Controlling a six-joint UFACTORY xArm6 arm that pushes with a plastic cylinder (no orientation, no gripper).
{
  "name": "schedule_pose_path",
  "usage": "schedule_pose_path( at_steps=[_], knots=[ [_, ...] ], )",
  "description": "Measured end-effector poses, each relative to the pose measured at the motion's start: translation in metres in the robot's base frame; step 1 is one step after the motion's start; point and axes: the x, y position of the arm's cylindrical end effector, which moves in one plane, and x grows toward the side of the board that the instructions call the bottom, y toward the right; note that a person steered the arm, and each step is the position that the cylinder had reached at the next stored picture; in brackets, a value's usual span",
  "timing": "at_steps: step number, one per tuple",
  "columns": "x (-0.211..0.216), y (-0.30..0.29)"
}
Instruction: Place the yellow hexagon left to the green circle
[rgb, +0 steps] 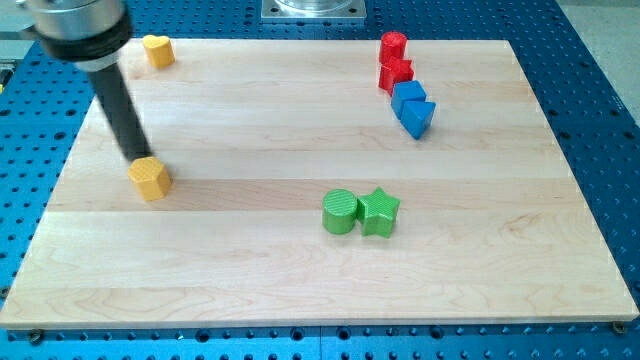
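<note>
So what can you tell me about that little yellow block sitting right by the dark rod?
The yellow hexagon block is a small, chunky piece with flat sides and a matte, evenly coloured top, lying flat on the pale wooden board toward the view's left. My tip sits right at its upper-left edge, apparently touching it. No other block touches it: the green circle block lies well off to the view's right, and a yellow heart-shaped block sits near the board's top-left corner.

Likely a lab, blue perforated bench (590, 70), wooden board (300, 280)
</note>
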Motion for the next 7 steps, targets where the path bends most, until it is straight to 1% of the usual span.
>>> schedule_pose_path(
  at_steps=[1,2,3,4,5,6,7],
  knots=[
    [0.04,0.01],
    [0.049,0.107],
    [0.044,0.163],
    [0.008,0.137],
    [-0.019,0.147],
    [-0.022,0.199],
    [-0.013,0.205]
  ],
)
